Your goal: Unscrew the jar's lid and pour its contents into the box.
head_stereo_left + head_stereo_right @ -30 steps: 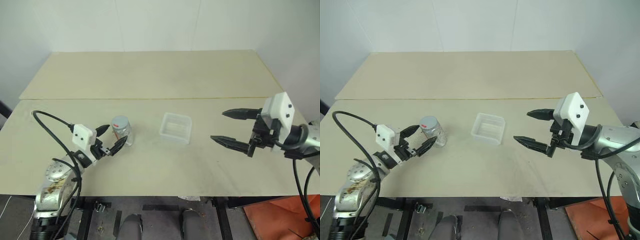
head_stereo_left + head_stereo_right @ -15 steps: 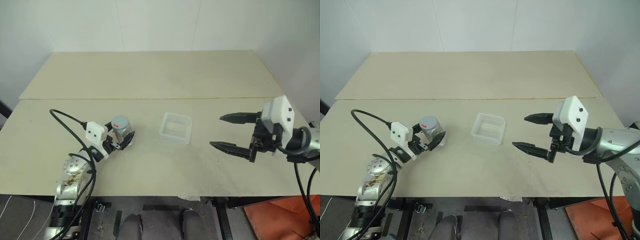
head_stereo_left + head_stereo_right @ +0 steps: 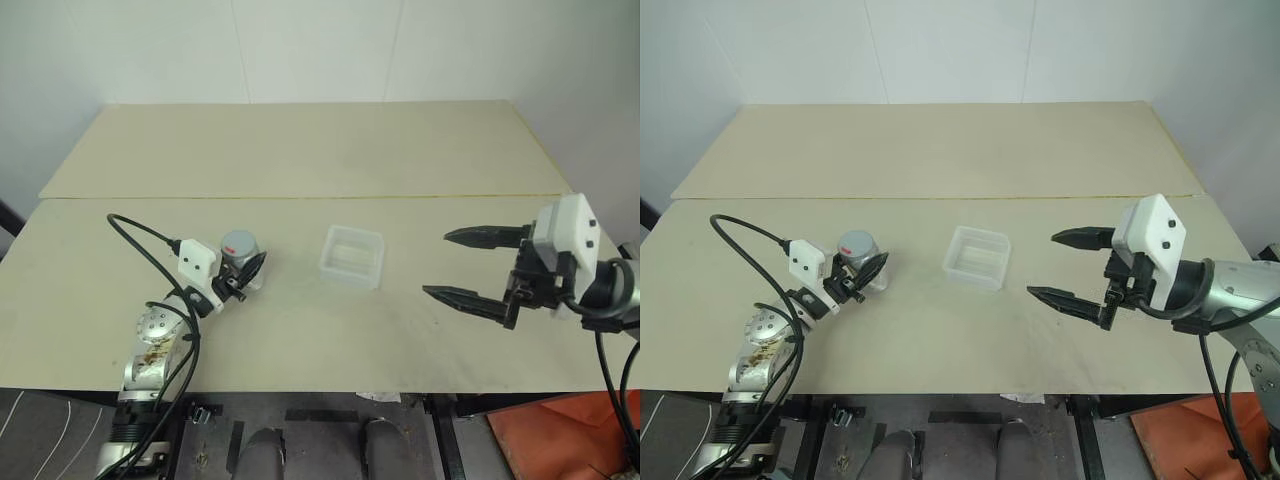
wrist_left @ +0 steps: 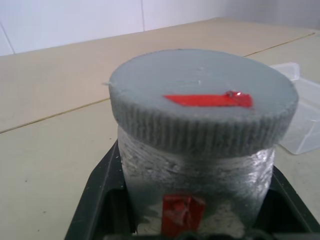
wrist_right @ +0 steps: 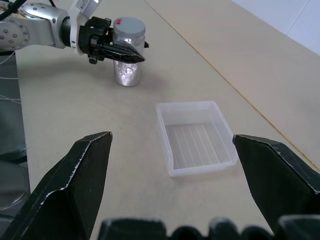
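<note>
Tabletop (image 3: 300, 150), pale and made of two boards meeting at a seam that runs side to side; all the task's things lie on the near board.

Box (image 3: 351, 255): a shallow clear tray, resting just near of the seam at about the middle of the near board, open side up. It sits between my two arms, which I judge a convenient place for tipping the jar over it.

Jar (image 3: 240, 264): upright on the near board, towards its left edge and well apart from the box. My left claw (image 3: 243, 276) is pinching it, one black finger on each side of the clear wall below the cap, as the left wrist view shows. I hold the body and not the cap, presumably so that the jar cannot turn while the cap is twisted off.

Lid (image 4: 202, 95): grey, ribbed round its rim, with a red mark on top, seated on the jar; the unscrewing is not yet done. The contents cannot be made out through the wall.

My left forearm lies low over the near edge, claw pointing roughly level towards the box. My right claw (image 3: 480, 268) hangs above the right part of the near board, fingers spread wide and empty, pointing leftwards at the box and the jar beyond it.
</note>
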{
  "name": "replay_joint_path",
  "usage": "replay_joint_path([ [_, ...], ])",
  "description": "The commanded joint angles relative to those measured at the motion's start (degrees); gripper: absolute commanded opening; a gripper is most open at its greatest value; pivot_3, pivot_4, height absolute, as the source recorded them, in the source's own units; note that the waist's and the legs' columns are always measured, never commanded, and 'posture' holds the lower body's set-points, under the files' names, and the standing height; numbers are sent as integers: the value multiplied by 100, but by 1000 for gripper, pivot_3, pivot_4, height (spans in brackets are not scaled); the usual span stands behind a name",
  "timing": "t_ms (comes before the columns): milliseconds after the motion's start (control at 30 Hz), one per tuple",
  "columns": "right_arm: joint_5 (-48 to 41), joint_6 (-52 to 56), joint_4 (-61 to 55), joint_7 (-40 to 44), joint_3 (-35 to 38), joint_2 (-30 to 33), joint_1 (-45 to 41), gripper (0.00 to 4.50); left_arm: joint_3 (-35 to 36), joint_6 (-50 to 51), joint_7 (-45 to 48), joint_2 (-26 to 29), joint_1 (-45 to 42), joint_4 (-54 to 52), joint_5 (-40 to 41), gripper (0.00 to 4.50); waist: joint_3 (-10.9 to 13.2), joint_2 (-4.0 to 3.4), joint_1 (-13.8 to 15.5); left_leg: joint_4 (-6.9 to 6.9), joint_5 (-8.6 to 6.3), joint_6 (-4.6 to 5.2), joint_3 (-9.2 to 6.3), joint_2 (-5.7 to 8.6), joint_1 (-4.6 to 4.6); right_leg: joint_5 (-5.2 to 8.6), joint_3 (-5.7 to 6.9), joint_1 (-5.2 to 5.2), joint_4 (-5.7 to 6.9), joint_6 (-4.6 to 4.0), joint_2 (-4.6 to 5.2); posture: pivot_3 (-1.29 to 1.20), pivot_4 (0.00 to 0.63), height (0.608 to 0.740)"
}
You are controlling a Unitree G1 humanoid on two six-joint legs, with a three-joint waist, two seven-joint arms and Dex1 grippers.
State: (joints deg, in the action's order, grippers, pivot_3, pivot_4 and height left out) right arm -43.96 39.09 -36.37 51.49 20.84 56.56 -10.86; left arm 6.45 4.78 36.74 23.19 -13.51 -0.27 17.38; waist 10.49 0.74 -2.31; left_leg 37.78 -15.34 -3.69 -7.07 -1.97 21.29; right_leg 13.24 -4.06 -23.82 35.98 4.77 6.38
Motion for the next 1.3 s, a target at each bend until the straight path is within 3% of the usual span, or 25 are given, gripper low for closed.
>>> replay_joint_path([
  [33,-256,-21,-131,-197,-94,-112,-431,4500,-25,702,499,463,-333,-702,483,1969,0,0,-12,0,0,0,0,0,0,0,0,-1,1,0,0,0,150,740],
  [333,-352,707,700,-1091,-1643,-1226,-2847,4500,-379,1967,2473,1420,-2018,-147,1362,1969,0,0,-71,-4,2,-3,-4,0,-2,0,3,-3,-1,0,-1,0,150,740],
  [500,66,908,1058,-1404,-2340,-1777,-3709,4500,-731,1951,3255,1171,-2790,419,1405,1969,1,-1,-102,-3,4,-7,-6,1,15,1,4,-20,3,-1,-1,0,150,740],
  [733,547,875,1205,-1641,-2796,-2305,-3976,4500,-994,1483,3532,522,-3406,1095,1123,1969,1,-1,-157,2,6,-9,-10,1,25,1,7,-29,9,-1,-1,0,150,740],
  [1200,900,949,1428,-1590,-2833,-2741,-4141,4500,-1084,1302,3933,369,-3574,1273,1023,1969,1,-2,-183,2,6,-9,-13,1,26,1,6,-33,18,-1,-2,0,150,740],
  [1300,906,924,1487,-1530,-2829,-2771,-4118,3960,-1054,1302,3968,359,-3577,1266,1018,1969,1,-2,-189,2,6,-9,-13,1,25,1,6,-33,17,-1,-2,0,150,740],
])
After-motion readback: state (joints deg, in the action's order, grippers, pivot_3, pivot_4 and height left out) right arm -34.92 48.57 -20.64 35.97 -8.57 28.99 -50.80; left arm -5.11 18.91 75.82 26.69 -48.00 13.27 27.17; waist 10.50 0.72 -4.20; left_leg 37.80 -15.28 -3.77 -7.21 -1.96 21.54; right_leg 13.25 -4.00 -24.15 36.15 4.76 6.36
